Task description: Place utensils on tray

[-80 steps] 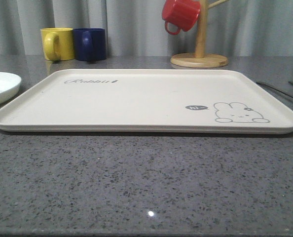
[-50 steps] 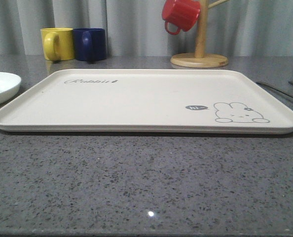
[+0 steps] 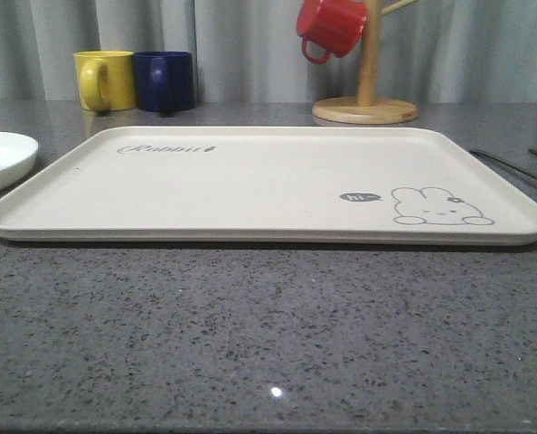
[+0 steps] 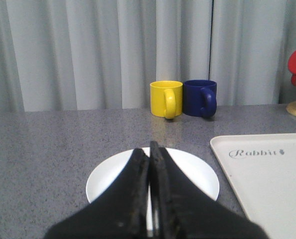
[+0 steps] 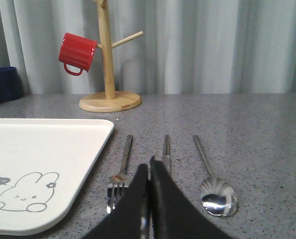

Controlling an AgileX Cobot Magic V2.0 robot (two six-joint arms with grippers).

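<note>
The cream tray (image 3: 250, 181) with the rabbit drawing lies flat in the middle of the grey table and carries nothing. It also shows in the left wrist view (image 4: 267, 184) and the right wrist view (image 5: 43, 149). Right of the tray, three utensils lie side by side on the table: a fork (image 5: 122, 167), a knife and a spoon (image 5: 214, 191). My right gripper (image 5: 149, 163) is shut and empty, just above the near end of the knife. My left gripper (image 4: 150, 149) is shut and empty over a white plate (image 4: 108, 174).
The white plate (image 3: 2, 158) sits left of the tray. A yellow mug (image 3: 104, 80) and a blue mug (image 3: 164, 80) stand at the back left. A wooden mug tree (image 3: 366, 90) holding a red mug (image 3: 330, 25) stands behind the tray. Thin utensil handles (image 3: 513, 165) show at the right edge.
</note>
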